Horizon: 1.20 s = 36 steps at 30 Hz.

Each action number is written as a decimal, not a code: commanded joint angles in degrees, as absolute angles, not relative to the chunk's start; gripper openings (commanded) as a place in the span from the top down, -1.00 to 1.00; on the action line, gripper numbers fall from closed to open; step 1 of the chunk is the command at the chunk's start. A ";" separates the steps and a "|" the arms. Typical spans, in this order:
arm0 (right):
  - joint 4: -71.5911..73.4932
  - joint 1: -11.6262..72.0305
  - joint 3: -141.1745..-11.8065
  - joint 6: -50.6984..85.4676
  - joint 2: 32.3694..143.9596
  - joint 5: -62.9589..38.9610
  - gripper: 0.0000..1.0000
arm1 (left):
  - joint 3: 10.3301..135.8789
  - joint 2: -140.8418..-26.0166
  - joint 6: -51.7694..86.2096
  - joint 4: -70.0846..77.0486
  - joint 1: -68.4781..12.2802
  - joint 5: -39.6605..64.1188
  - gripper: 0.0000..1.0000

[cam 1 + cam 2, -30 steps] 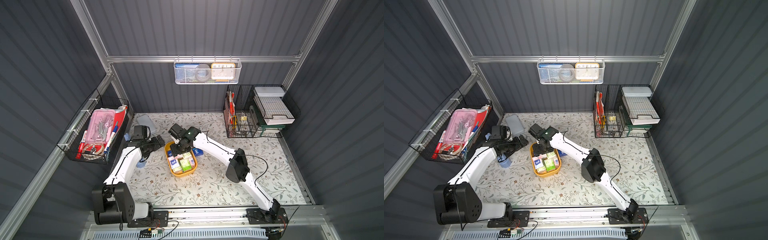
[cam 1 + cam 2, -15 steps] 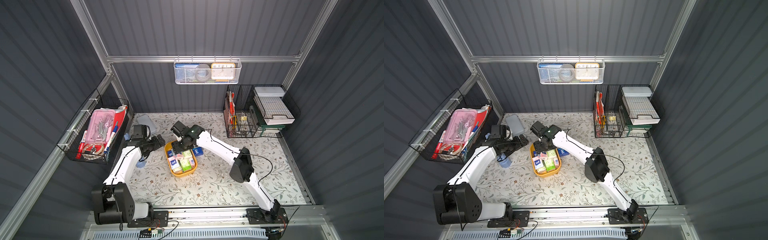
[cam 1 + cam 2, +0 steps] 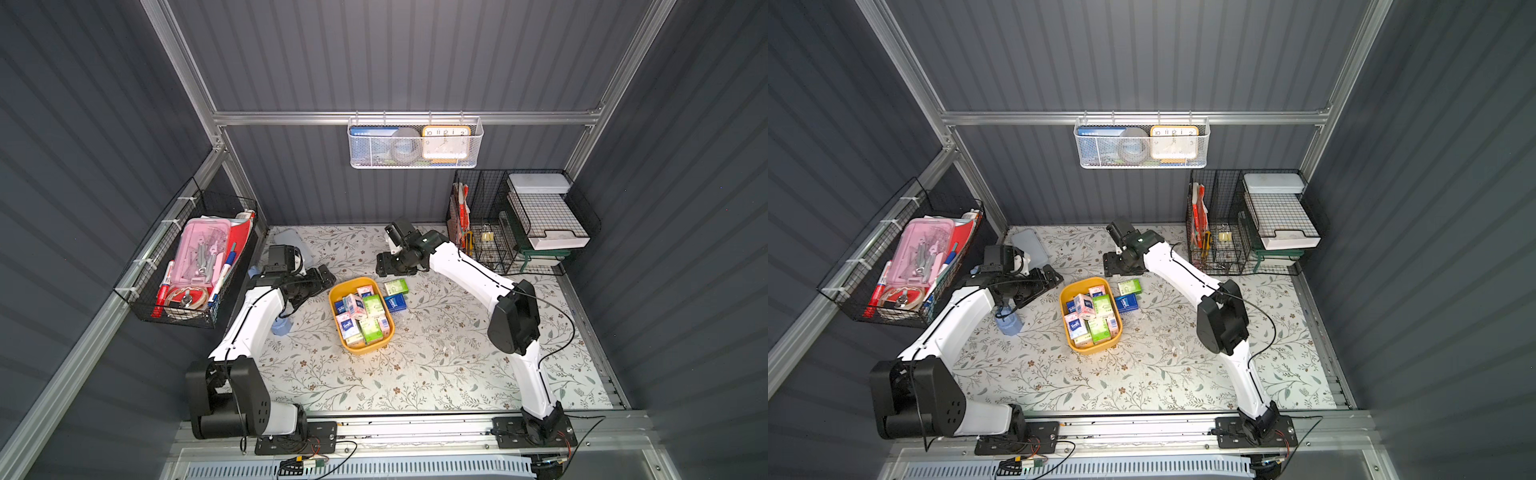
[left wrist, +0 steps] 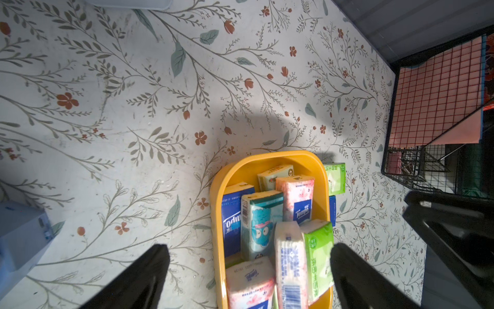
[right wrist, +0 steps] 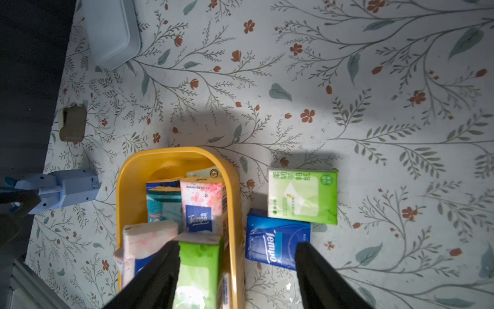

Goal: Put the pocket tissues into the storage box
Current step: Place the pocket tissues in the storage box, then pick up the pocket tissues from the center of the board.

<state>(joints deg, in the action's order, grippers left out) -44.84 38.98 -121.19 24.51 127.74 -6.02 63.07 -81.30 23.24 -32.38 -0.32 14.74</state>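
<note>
- In both top views, the right gripper (image 3: 390,268) (image 3: 1119,266) had drawn back from over the far end of the shallow mustard-yellow plastic storage box (image 3: 361,351) (image 3: 1094,350). It hung over the floral-printed mat (image 3: 415,374) (image 3: 1142,374) nearer the back wall, clear of the rim. The left gripper (image 3: 320,276) (image 3: 1046,276) had hardly shifted and sat beside the box's far left corner.
- The right arm reached long from its base, elbow raised and forearm slanting toward the rear. The left arm was bent, its forearm pointing at the box.
- The plastic-wrapped pocket tissues (image 3: 361,313) (image 3: 1092,316) filled the storage box in a jumble of pink, green and blue. A light green packet (image 3: 396,286) (image 3: 1129,286) and a dark blue packet (image 3: 395,302) (image 3: 1126,302) lay on the mat just beside its right rim.
- A flat grey-blue rounded case (image 3: 291,241) (image 3: 1027,247) lay at the rear left. A pale blue plastic object (image 3: 282,326) (image 3: 1009,324) stood under the left forearm, and a black wire rack (image 3: 482,249) (image 3: 1217,249) stood close behind the right wrist.
- In the left wrist view, the left gripper (image 4: 250,248) had its black fingers (image 4: 149,278) spread wide with nothing between them. They hung above the storage box (image 4: 216,203) and its packed tissues (image 4: 262,227). The green packet (image 4: 335,178) showed beyond the rim.
- In the right wrist view, the right gripper (image 5: 238,244) also had its fingers (image 5: 318,273) well apart and empty, straddling the box's rim (image 5: 121,192). The green packet (image 5: 302,195) and the dark blue packet (image 5: 276,238) touched at a corner on the mat (image 5: 374,107). The grey-blue case (image 5: 112,29) lay well apart from them.
</note>
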 commanded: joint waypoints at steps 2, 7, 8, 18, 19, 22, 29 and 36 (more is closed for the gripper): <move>-39.39 37.91 -120.85 23.44 131.45 -10.53 -0.45 | 64.49 -81.86 23.20 -32.26 -1.23 16.45 -0.99; -38.25 36.46 -123.24 23.54 136.35 -13.52 -0.45 | 64.40 -82.09 23.38 -31.99 -1.78 16.83 -0.98; -38.16 36.15 -123.88 23.62 137.24 -13.58 -0.45 | 64.50 -82.09 23.51 -31.99 -1.84 16.87 -0.98; -36.67 33.76 -125.20 23.48 141.28 -16.91 -0.45 | 64.58 -82.18 23.40 -31.73 -2.37 17.23 -0.99; -37.21 33.67 -125.44 23.14 141.43 -16.99 -0.45 | 64.60 -82.26 23.45 -31.72 -2.38 17.23 -0.98; -39.14 33.57 -125.09 22.60 141.65 -17.38 -0.44 | 64.75 -82.24 23.46 -31.82 -2.52 17.11 -0.98; -40.60 33.66 -115.16 22.73 136.77 -17.87 -0.43 | 65.61 -82.09 23.29 -32.17 -2.53 16.64 -0.98; -37.09 33.99 -99.17 24.58 126.19 -16.71 -0.43 | 66.27 -82.29 23.20 -32.34 -2.46 16.67 -0.99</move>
